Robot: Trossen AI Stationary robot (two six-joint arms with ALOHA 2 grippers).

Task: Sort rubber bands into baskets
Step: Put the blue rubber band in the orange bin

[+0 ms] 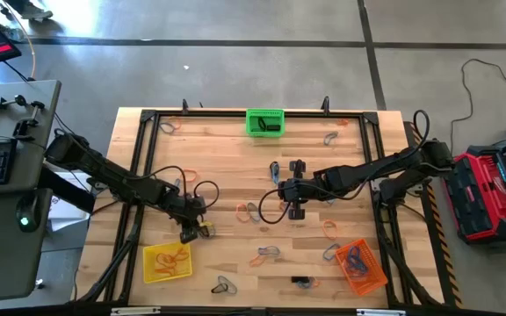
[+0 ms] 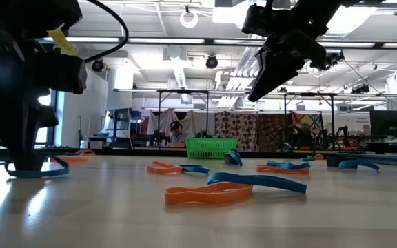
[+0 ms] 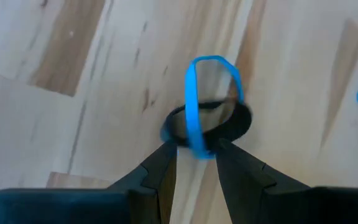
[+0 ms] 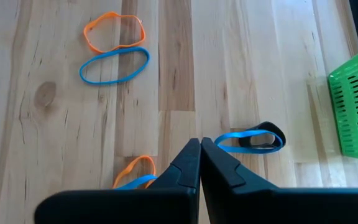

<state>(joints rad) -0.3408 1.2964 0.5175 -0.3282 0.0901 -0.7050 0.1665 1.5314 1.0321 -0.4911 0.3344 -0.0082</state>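
Left gripper (image 3: 196,149): low over the wooden table (image 1: 235,158), just above the yellow basket (image 1: 167,262) in the high view; its jaws are narrow and not yet closed on a blue rubber band (image 3: 199,102), which stands up as a loop past the fingertips (image 3: 166,152); a black band (image 3: 241,121) lies on the wood right under it.
Right gripper (image 4: 199,149): held above the middle of the table, off the surface in the low view; its jaws are pressed together with nothing between them.
Blue and black band pair (image 4: 250,138): flat on the wood just ahead of the right gripper, between it and the green basket (image 4: 356,106).
Orange band (image 4: 114,31) and blue band (image 4: 114,65): side by side, touching, farther ahead of the right gripper.
Green basket: at the far edge of the table, centred, with something dark inside.
Yellow basket: near edge, left side, holding orange bands (image 1: 174,259).
Orange basket (image 1: 361,266): near edge, right side, tilted, holding blue bands (image 1: 355,258).
Loose bands: scattered across the table, mostly between the two arms and along the near edge.
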